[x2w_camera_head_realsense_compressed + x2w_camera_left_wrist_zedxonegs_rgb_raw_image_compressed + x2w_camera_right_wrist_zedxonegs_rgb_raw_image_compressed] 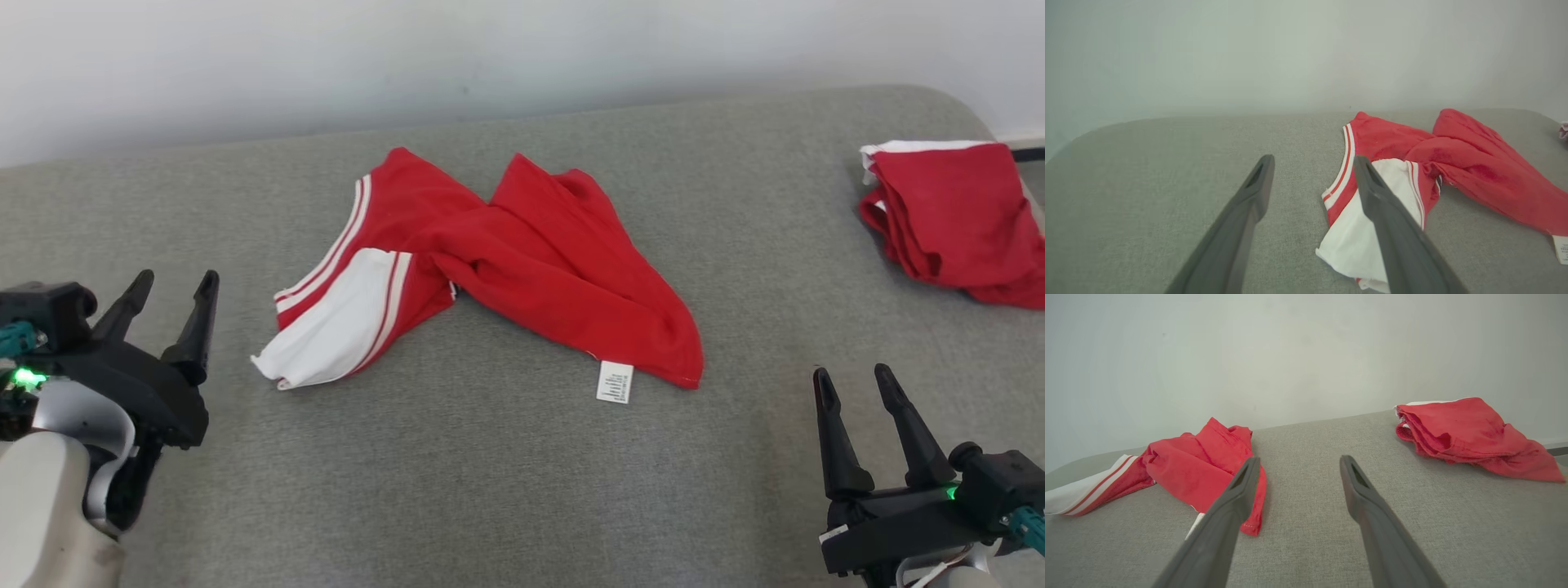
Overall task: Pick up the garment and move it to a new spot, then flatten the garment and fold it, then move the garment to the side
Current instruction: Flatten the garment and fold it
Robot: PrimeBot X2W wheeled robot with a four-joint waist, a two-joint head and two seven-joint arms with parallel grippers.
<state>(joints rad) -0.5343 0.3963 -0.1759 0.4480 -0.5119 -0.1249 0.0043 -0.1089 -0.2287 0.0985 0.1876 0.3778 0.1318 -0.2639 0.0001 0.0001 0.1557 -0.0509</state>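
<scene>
While left pincer (178,279) and right pincer (853,376) gape empty, the label (615,382) on the twisted garment (555,278) is unreadable

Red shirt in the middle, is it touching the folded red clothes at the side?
Apart. The head view shows bare grey cushion between the red shirt and the folded red clothes.

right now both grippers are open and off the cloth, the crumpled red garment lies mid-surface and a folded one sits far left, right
No: the head view shows the folded garment at the far right, not left. The left gripper and right gripper are open, off the cloth, and the crumpled red garment lies mid-surface.
</scene>
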